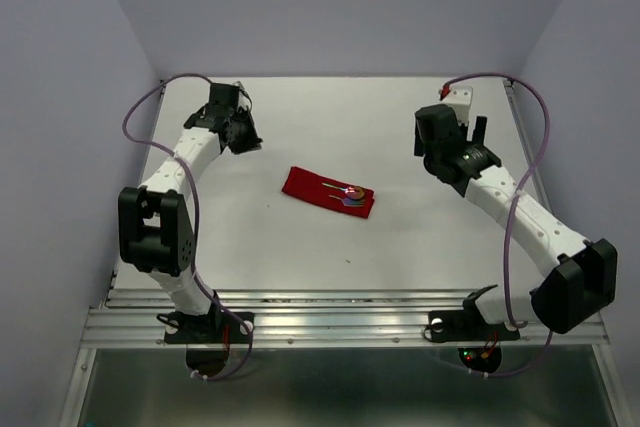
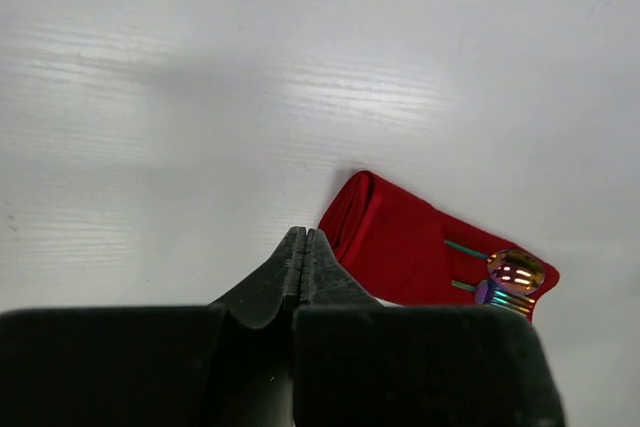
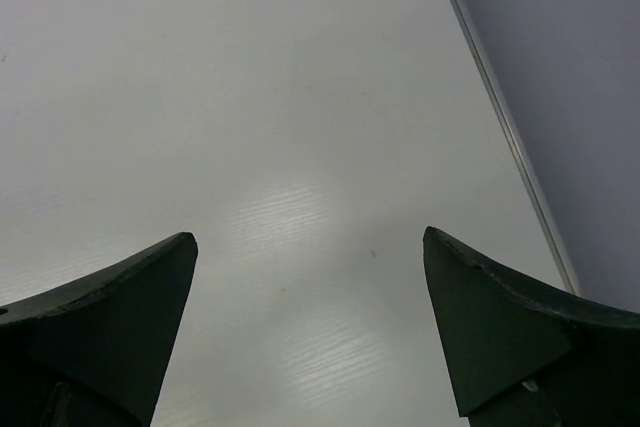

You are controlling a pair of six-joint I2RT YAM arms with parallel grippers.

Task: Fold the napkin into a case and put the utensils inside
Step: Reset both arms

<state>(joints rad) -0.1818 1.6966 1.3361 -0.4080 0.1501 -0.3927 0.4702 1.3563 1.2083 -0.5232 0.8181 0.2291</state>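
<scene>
The red napkin lies folded as a narrow flat case (image 1: pixel 325 191) in the middle of the table; it also shows in the left wrist view (image 2: pixel 400 242). The fork with teal handle (image 2: pixel 492 295) and the spoon with shiny pink bowl (image 2: pixel 514 271) lie with their heads on its right part (image 1: pixel 350 193). My left gripper (image 1: pixel 245 137) is shut and empty, raised at the far left, apart from the case; its fingertips (image 2: pixel 303 237) meet. My right gripper (image 1: pixel 450 152) is open and empty at the far right, over bare table (image 3: pixel 310 247).
The white table (image 1: pixel 330 247) is walled by lilac panels. A metal rail (image 1: pixel 340 322) runs along the near edge by both arm bases. A table edge strip (image 3: pixel 500 117) shows in the right wrist view.
</scene>
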